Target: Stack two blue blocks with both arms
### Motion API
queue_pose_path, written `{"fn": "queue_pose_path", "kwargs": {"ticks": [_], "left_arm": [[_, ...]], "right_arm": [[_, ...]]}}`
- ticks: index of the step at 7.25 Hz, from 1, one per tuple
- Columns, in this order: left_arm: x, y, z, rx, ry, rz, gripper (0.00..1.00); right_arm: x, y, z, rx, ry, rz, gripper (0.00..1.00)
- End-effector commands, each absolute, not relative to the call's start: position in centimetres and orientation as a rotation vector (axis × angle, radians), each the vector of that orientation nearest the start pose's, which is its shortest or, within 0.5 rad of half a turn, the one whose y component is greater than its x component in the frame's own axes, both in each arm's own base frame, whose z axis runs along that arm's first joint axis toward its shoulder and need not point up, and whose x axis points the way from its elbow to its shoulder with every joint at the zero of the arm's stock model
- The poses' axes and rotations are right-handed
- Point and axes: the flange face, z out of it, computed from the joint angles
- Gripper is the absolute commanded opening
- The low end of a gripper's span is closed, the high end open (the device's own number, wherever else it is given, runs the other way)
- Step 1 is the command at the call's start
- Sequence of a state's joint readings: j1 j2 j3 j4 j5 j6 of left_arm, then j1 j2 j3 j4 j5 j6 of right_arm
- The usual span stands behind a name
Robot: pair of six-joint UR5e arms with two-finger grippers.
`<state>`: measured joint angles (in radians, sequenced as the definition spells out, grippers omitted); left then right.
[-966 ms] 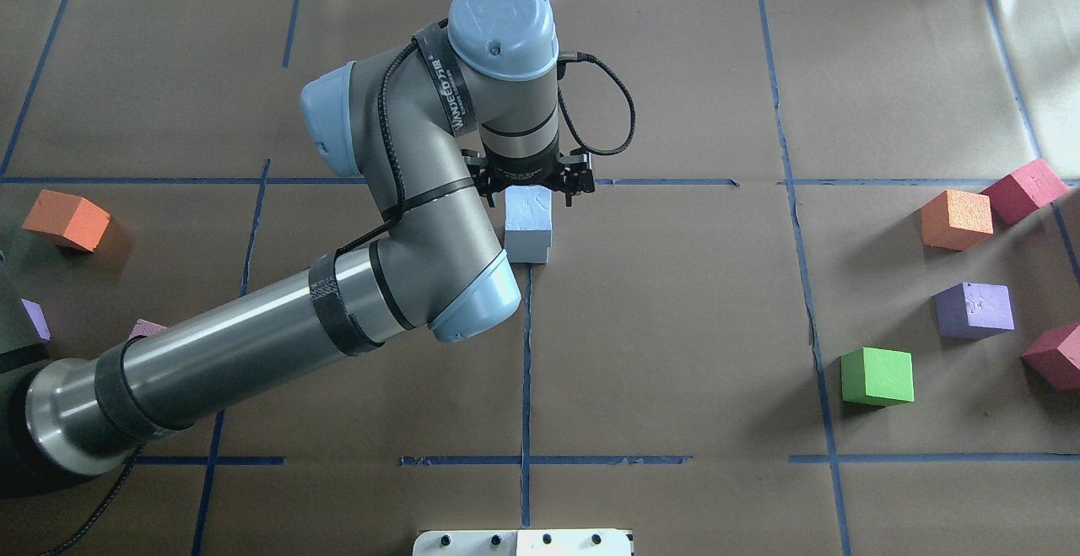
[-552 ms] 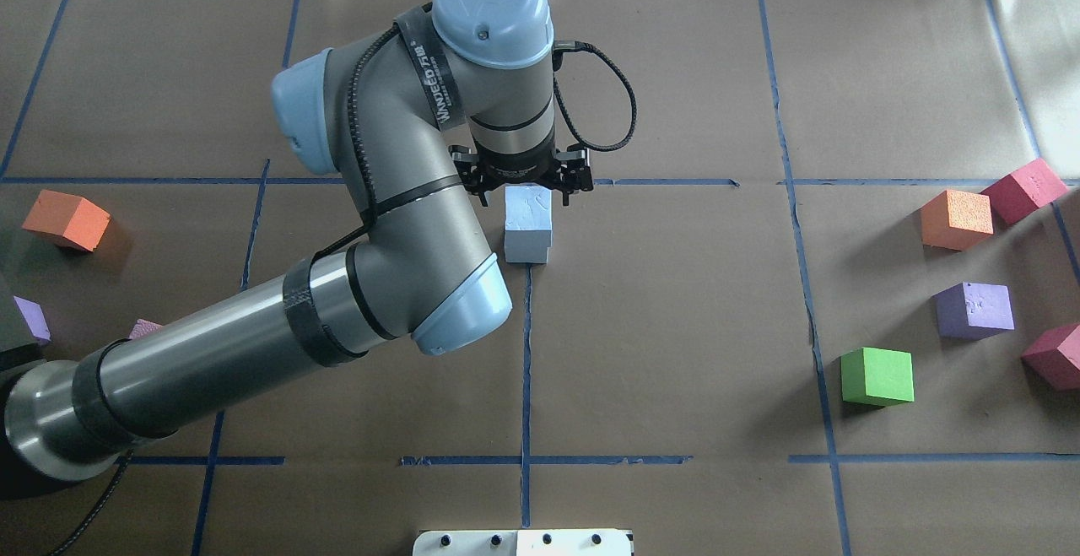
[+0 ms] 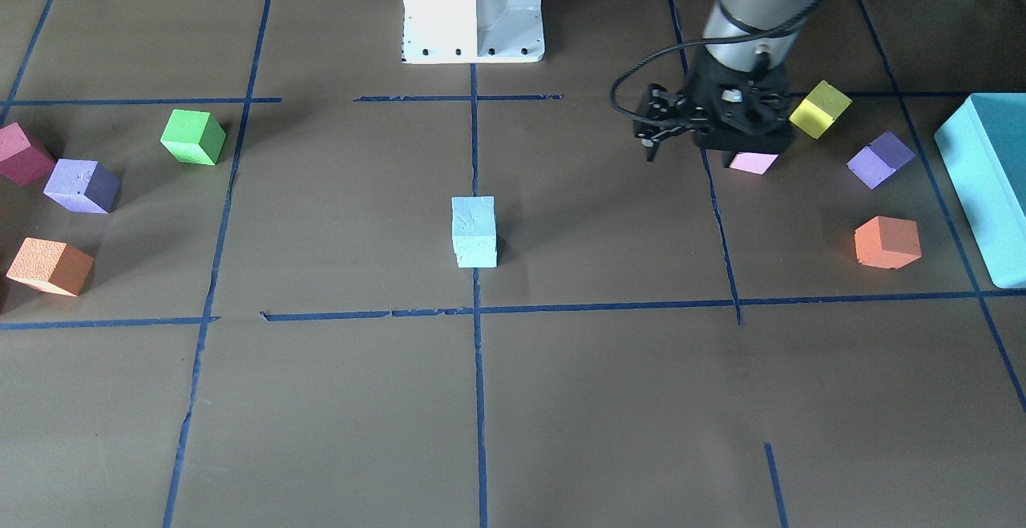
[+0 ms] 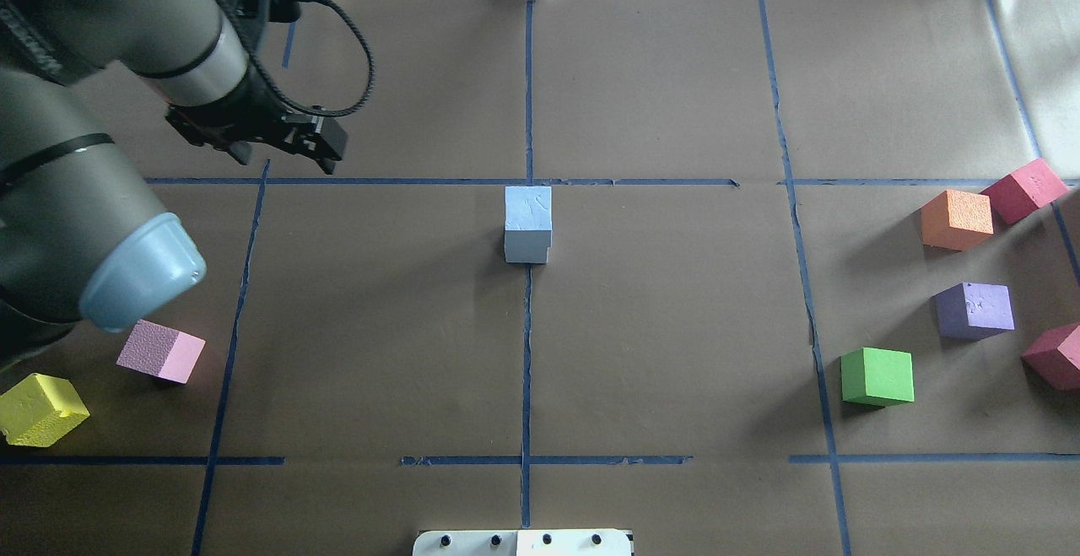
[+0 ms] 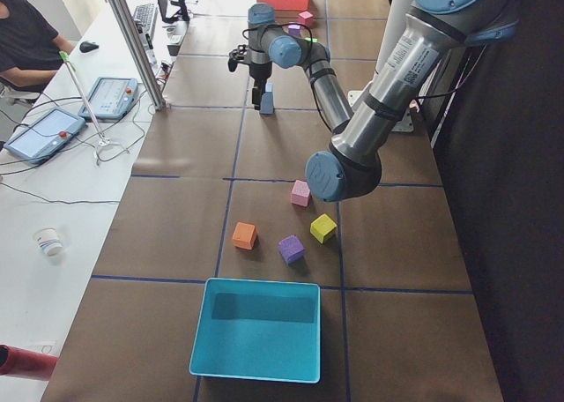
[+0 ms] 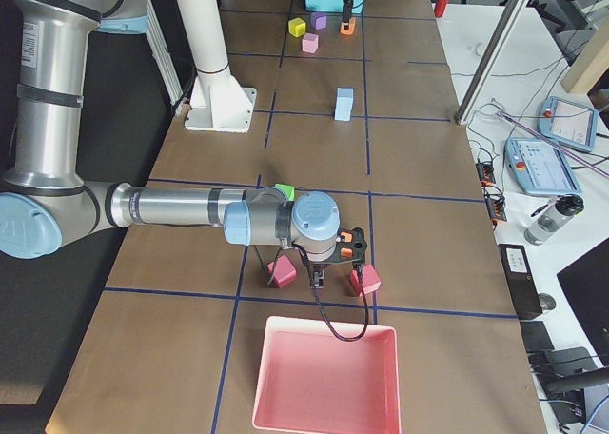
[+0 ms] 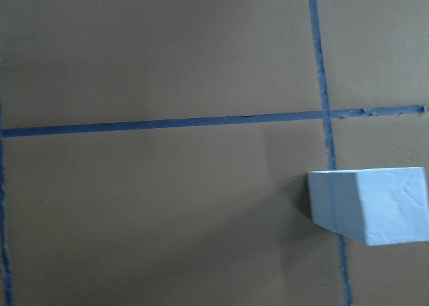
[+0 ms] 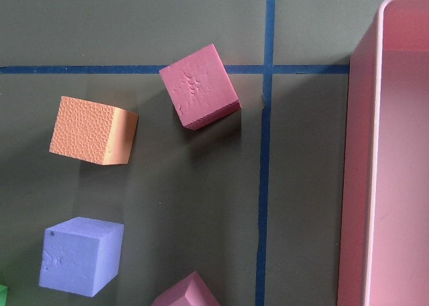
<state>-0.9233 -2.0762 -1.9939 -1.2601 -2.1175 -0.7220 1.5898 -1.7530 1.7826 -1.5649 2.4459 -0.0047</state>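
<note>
Two pale sky-blue foam cubes (image 4: 528, 223) sit stacked, top one slightly offset, well apart from my left gripper (image 4: 283, 149); its jaws read spread, empty. Right gripper (image 6: 329, 274) hangs between two crimson foam cubes (image 6: 282, 270); its jaws are open too.

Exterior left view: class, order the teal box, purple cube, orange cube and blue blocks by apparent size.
1. teal box, clearly largest.
2. purple cube and orange cube look alike; not ranked.
3. blue blocks, stacked: smallest-looking, but farthest from the camera, so unsure.
</note>
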Motion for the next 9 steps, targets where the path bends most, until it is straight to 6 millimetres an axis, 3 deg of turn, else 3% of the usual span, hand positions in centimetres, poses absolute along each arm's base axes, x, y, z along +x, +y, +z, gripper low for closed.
{"fn": "queue_pose_path", "kwargs": {"ticks": [1,3,4,5,6,7,9], "left_arm": [[13.7,-53.1,34.6,0.123,0.771,0.182,1.00],[0.7,-55.3,46.8,0.094,0.795,0.199,1.00],[-4.0,-54.4,52.8,0.075,0.791,0.205,1.00],[-5.7,-52.9,57.2,0.055,0.791,0.180,1.00],[-6.8,-49.8,62.4,0.050,0.793,0.152,1.00],[-6.9,-47.7,65.0,0.072,0.792,0.153,1.00],[-6.9,-46.8,67.0,0.038,0.795,0.138,1.00]], "right_arm": [[7.0,-41.4,63.5,0.038,-0.842,0.014,1.00],[7.0,-41.7,63.4,0.041,-0.845,0.014,1.00],[7.0,-41.8,63.2,0.045,-0.848,0.011,1.00],[7.0,-42.0,63.1,0.047,-0.849,0.009,1.00],[7.0,-42.0,63.0,0.052,-0.849,0.003,1.00],[7.1,-42.0,63.0,0.052,-0.849,0.005,1.00],[7.0,-42.0,63.0,0.051,-0.849,0.005,1.00]]}}
